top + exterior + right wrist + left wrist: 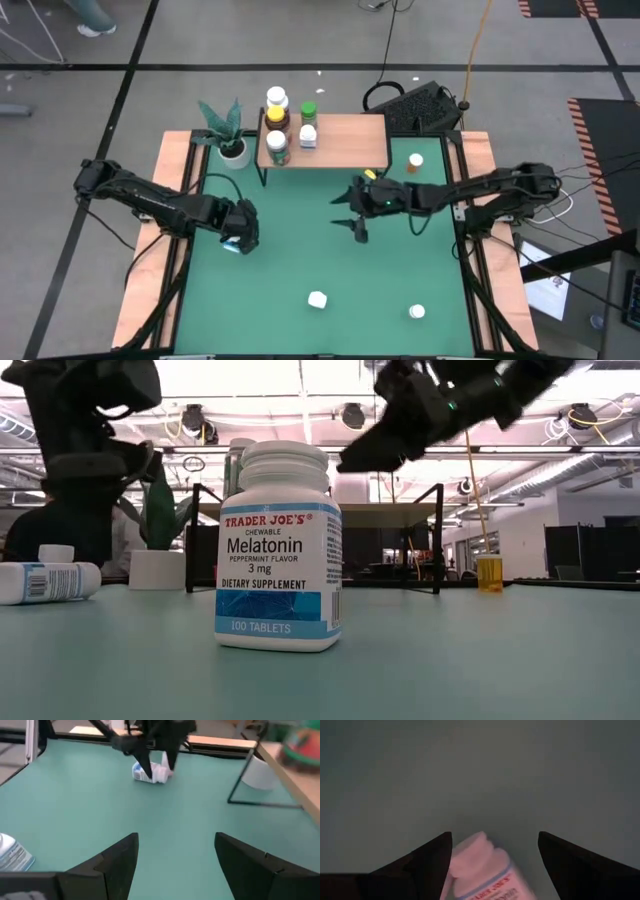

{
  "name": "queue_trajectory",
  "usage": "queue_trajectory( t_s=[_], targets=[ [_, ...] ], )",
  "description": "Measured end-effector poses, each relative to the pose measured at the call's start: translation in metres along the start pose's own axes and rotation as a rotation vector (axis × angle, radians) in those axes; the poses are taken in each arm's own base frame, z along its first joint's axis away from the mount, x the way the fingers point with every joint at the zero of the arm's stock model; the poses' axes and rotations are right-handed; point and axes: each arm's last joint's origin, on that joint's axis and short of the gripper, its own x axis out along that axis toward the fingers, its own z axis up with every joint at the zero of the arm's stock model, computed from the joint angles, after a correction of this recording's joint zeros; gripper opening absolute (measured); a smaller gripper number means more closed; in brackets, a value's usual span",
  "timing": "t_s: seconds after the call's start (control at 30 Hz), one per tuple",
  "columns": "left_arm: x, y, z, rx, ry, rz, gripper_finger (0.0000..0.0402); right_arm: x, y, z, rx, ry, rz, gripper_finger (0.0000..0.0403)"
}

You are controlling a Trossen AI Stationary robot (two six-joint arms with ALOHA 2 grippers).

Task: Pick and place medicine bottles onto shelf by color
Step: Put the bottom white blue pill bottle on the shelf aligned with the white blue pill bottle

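My left gripper (pixel 238 240) points down at the table's left middle, open. A white-and-blue medicine bottle (pixel 482 870) lies on its side between its fingers, also seen in the right wrist view (pixel 151 772). My right gripper (pixel 351 214) hangs open and empty above the table's middle, in front of the shelf (pixel 345 140). The shelf is a light-wood board on black legs. Several bottles stand at its left end: a yellow-capped one (pixel 276 99), an amber one (pixel 277 121) and a green one (pixel 279 148). A Melatonin bottle (pixel 280 550) stands upright near the front edge. My left gripper's fingers stand on either side of the lying bottle, coming from above. One finger (pixel 432 862) is close against the bottle's white cap (pixel 470 851). I cannot tell whether it touches the cap.
An orange bottle (pixel 415 160) stands on the table right of the shelf. A white-capped bottle (pixel 417 312) stands near the front right. A potted plant (pixel 232 140) sits left of the shelf. The shelf's right half is bare.
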Motion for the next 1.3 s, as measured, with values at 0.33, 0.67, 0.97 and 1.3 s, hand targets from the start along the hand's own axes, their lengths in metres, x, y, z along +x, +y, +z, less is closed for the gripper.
queue_trajectory(
  t_s=[0.33,0.67,0.97,1.3],
  targets=[
    [-0.013,-0.054,0.022,0.208,-0.404,-0.399,0.0296,-0.005,0.002,-0.029,0.009,-0.069,0.019,0.0258],
    [0.016,-0.107,0.003,0.788,-0.561,-0.463,0.0296,-0.005,-0.006,-0.025,-0.108,-0.113,0.011,0.0258],
    [0.058,-0.133,0.01,0.918,-0.653,-0.61,0.0296,-0.007,-0.02,-0.024,-0.075,-0.135,-0.037,0.0258],
    [0.074,-0.143,0.008,0.983,-0.657,-0.817,0.0296,-0.006,-0.022,-0.028,-0.003,-0.097,-0.037,0.0258]
  ],
)
